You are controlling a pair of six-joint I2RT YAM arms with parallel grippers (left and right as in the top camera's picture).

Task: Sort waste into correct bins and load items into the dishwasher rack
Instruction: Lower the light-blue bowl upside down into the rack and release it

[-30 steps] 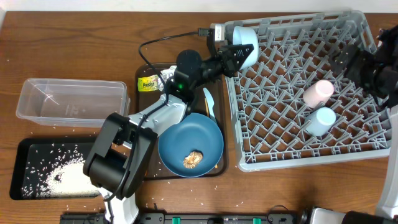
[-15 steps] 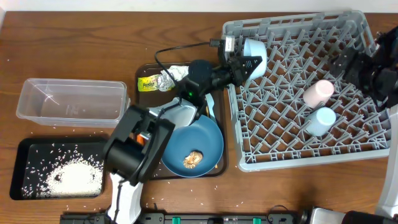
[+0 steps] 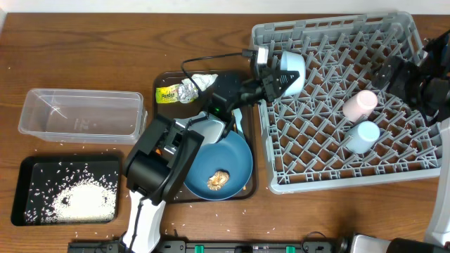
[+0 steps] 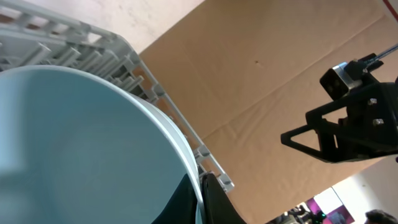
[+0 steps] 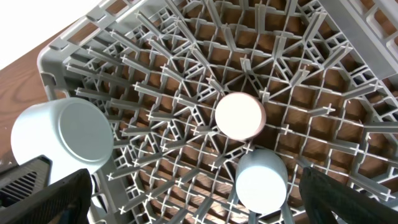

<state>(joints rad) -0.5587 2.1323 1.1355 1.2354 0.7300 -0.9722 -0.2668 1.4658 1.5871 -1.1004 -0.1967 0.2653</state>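
Wooden table (image 3: 91, 42): brown, fills overhead view. Dark brown tray (image 3: 166, 112): on table, just off centre toward 9 o'clock. Cardboard sheet (image 4: 280, 74): left wrist view, 1 to 3 o'clock, creased, one small dark spot.

Grey lattice rack (image 3: 337, 184), pale blue bowl (image 3: 294, 68), black tray-bin (image 3: 28, 172) (white-speckled)

Left end effector (image 3: 280, 79) clamps the bowl (image 3: 295, 65) rim, arm outstretched; right end effector (image 3: 395, 73) hangs spread wide

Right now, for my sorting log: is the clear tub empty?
Empty: the clear tub shows bare plastic; rice lies in the black tray-bin.
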